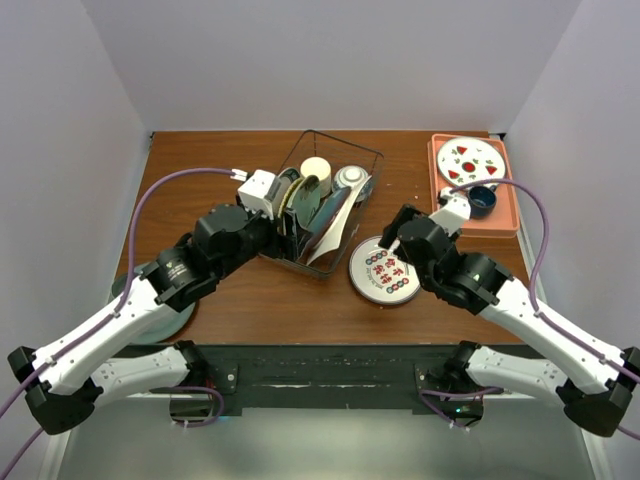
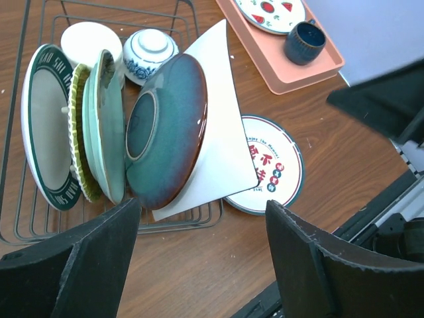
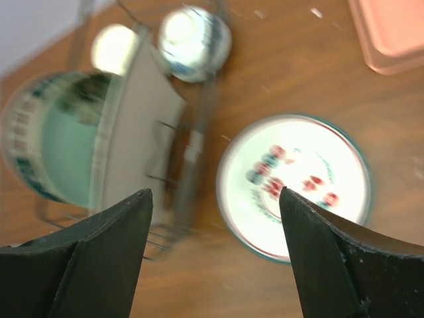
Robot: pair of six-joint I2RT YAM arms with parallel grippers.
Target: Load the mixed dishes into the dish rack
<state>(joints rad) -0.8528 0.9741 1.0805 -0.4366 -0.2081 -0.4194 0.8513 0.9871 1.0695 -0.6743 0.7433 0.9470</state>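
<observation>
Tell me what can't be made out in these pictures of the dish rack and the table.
- Right wrist view: everything is blurred, so the print on the round plate on the table is unreadable.
- Top view: the grey-green plate at the table's left edge is mostly covered by the left arm.
- Left wrist view: the green plate stands edge-on between its neighbours, hiding its face. The dish rack runs off the left edge.

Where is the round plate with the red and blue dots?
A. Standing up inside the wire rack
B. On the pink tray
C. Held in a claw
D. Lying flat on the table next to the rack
D: the plate with red and blue dots lies flat on the brown table, just outside the wire dish rack, and no claw is holding it.
</observation>
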